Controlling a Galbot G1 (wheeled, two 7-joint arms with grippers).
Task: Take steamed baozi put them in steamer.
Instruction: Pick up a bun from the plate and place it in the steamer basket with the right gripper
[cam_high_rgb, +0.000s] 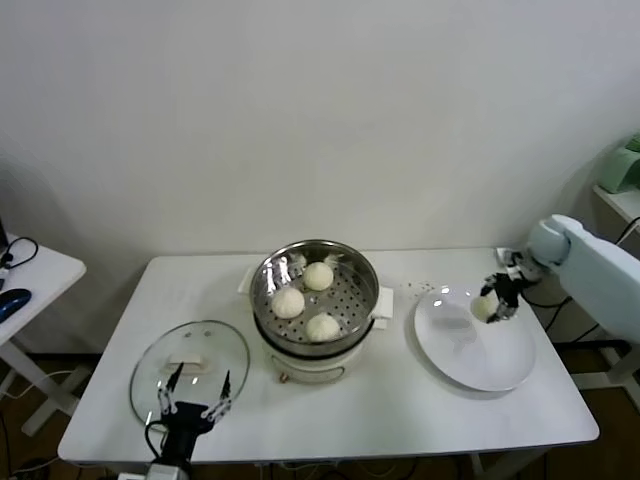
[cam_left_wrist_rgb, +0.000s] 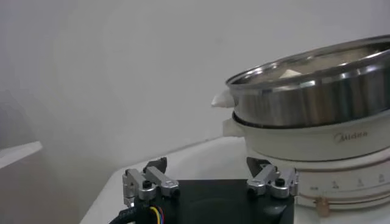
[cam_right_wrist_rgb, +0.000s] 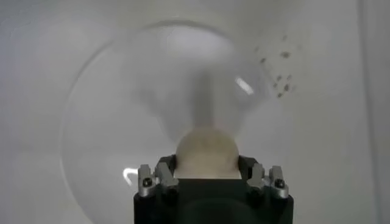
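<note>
The steamer (cam_high_rgb: 361, 273) stands mid-table, a shiny steel pot on a cream base, with three baozi on its perforated floor (cam_high_rgb: 318, 276) (cam_high_rgb: 289, 302) (cam_high_rgb: 323, 327). Another off-white baozi (cam_high_rgb: 484, 308) is held over the far edge of the white plate (cam_high_rgb: 478, 362). My right gripper (cam_high_rgb: 492, 304) is shut on it; in the right wrist view the bun (cam_right_wrist_rgb: 205, 151) fills the space between the fingers (cam_right_wrist_rgb: 165, 167). My left gripper (cam_high_rgb: 193, 395) rests open at the table's front left, over the glass lid. In its wrist view the steamer (cam_left_wrist_rgb: 317, 115) rises close beside it.
A round glass lid (cam_high_rgb: 190, 368) lies flat at the front left of the white table (cam_high_rgb: 400, 420). Dark specks (cam_high_rgb: 420, 288) dot the tabletop between steamer and plate. A small side table (cam_high_rgb: 30, 275) stands to the left.
</note>
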